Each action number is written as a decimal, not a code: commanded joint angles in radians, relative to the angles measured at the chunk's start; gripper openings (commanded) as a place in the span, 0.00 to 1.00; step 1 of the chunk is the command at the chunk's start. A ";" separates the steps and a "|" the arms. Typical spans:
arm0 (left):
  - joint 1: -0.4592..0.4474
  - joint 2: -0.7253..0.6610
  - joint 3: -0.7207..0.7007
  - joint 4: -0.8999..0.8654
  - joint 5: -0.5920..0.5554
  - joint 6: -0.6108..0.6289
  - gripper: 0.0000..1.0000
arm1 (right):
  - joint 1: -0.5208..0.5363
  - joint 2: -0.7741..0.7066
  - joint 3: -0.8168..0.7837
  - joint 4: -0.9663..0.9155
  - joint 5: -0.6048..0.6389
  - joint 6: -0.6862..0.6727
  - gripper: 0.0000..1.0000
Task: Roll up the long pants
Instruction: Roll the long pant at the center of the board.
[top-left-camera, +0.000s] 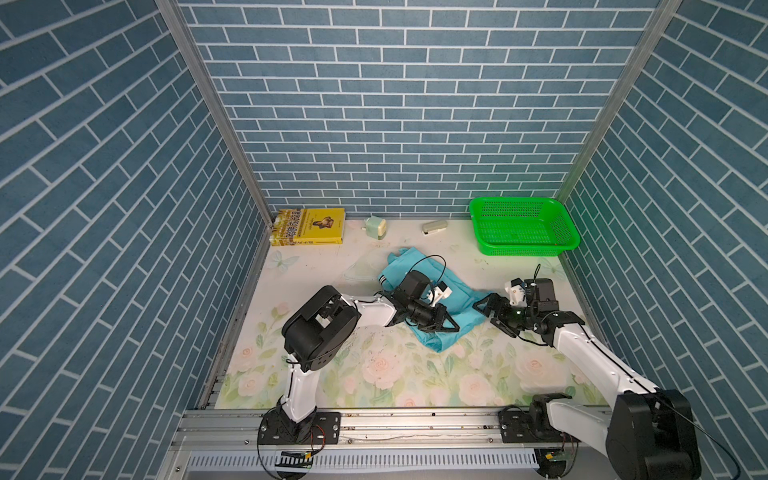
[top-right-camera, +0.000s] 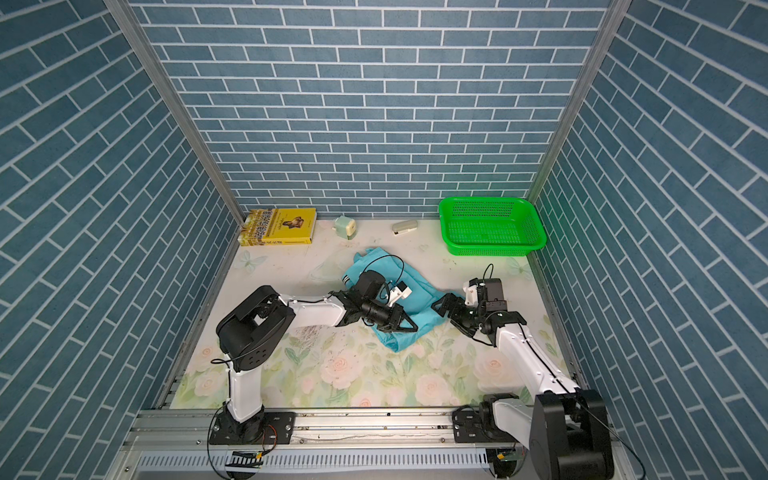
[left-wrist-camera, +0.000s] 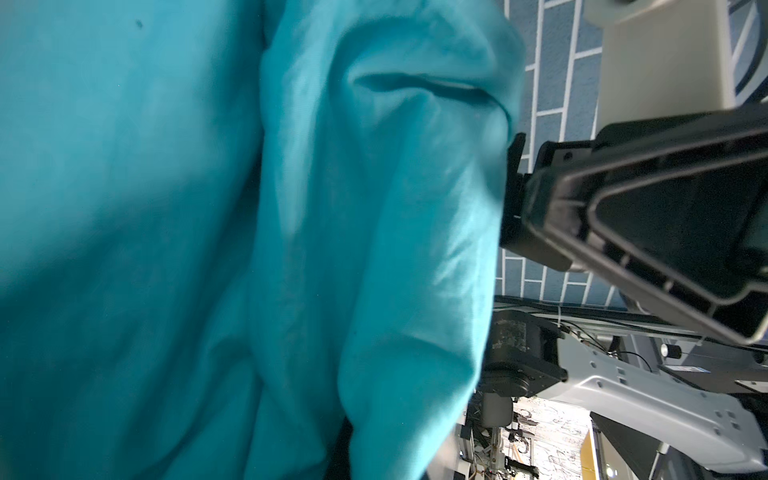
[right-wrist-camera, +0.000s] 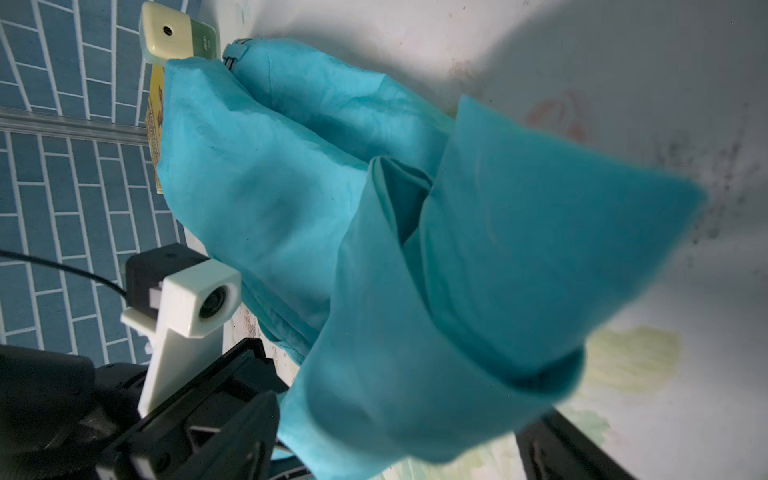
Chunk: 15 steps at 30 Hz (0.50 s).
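Teal, soft and pretty crumpled: the long pants (top-left-camera: 430, 340) sit in a loose heap around the middle of the tabletop (top-left-camera: 374, 374), nowhere near a tidy roll. Both top views show the dark-and-white striped waistband (top-right-camera: 348, 279) poking out on the heap's far-left side. A pointed corner of cloth trails toward the front edge, and another flap reaches out to the right. Up close in the right wrist view, the fabric (right-wrist-camera: 498, 249) is folded over itself in a thick, slightly blurry wad. In the left wrist view it (left-wrist-camera: 166, 208) fills about two-thirds of the frame with deep creases.

The left hand (top-left-camera: 455, 328) lies low across the heap with its jaws pressed together. I honestly can't tell if any cloth is pinched in there. The right hand (top-left-camera: 486, 316) sits at the right flap with its jaws spread wide, and one of its fingers (left-wrist-camera: 644, 216) is right up against the fabric edge.

The tabletop has a pale cover printed with pink roses and green leaves, a bit smudged in spots. Along the back there's a yellow book (top-left-camera: 311, 226), a small pale green gadget (top-left-camera: 375, 227), a little beige thing (top-left-camera: 434, 227) and a bright green basket (top-left-camera: 523, 247) in the far right corner. Blue brick-pattern walls (top-left-camera: 374, 124) close in three sides, and the arms are bolted to a metal rail (top-left-camera: 415, 424) at the front.
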 joint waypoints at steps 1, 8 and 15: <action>0.004 0.006 0.020 -0.117 -0.050 0.131 0.00 | -0.001 0.035 -0.002 0.102 -0.009 0.044 0.91; -0.034 -0.018 0.071 -0.301 -0.174 0.350 0.25 | -0.002 0.079 -0.002 0.107 -0.013 0.035 0.42; -0.195 -0.167 0.144 -0.459 -0.858 0.556 0.93 | -0.001 0.003 -0.020 0.050 0.016 0.024 0.07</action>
